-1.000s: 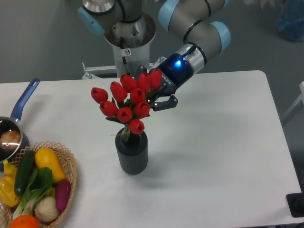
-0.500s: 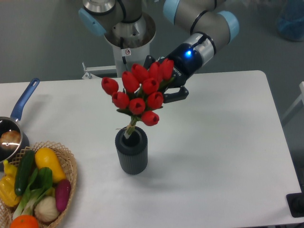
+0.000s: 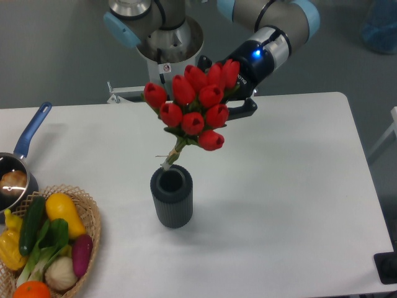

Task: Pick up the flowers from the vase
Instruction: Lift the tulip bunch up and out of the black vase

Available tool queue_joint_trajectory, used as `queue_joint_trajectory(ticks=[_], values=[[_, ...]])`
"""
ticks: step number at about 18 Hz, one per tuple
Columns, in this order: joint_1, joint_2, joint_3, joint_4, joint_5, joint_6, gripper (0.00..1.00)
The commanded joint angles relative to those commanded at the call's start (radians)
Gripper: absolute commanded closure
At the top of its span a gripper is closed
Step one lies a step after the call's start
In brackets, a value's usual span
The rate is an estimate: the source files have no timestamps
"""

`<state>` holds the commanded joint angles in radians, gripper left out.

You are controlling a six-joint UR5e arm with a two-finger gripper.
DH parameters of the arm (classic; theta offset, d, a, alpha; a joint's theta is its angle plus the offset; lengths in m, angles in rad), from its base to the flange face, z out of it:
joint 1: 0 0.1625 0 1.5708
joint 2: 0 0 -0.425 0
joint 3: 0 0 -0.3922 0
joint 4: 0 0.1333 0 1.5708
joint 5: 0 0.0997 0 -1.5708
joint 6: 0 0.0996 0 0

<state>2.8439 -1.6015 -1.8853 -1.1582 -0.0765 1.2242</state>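
Camera view shows the tool (image 3: 231, 104) squeezing the flowers (image 3: 195, 108) near their heads, with the stem tips just above the vase (image 3: 172, 198). They look light and soft, so hold gently.

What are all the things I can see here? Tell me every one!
Bunch of red tulips with green leaves and pale stems: one bunch, about nine blooms, lifted above the vase, stem tips at about its rim.
Dark grey ribbed cylinder vase: one, mid-table.
Woven straw basket: one, tan, front left corner.
Vegetables in the basket: several; yellow, green, purple, white, orange.
Blue-handled metal saucepan: one, left edge, something pale brown inside.
White table: one, under everything.
Robot arm, grey with light blue joints: one, reaching from the back.
Black tool: one, behind the blooms, holding the bunch.
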Motion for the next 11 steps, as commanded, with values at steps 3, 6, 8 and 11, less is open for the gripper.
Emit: queue_joint_trajectory(ticks=[3,6,8,11], values=[[0.008,-0.006,0.005,0.003,-0.008,-0.005,0.71],[0.008,-0.014,0.014,0.005,-0.003,0.004,0.71],[0.008,-0.015,0.02,0.006,0.001,0.004,0.71],[0.009,-0.017,0.043,0.006,0.026,0.004,0.71]])
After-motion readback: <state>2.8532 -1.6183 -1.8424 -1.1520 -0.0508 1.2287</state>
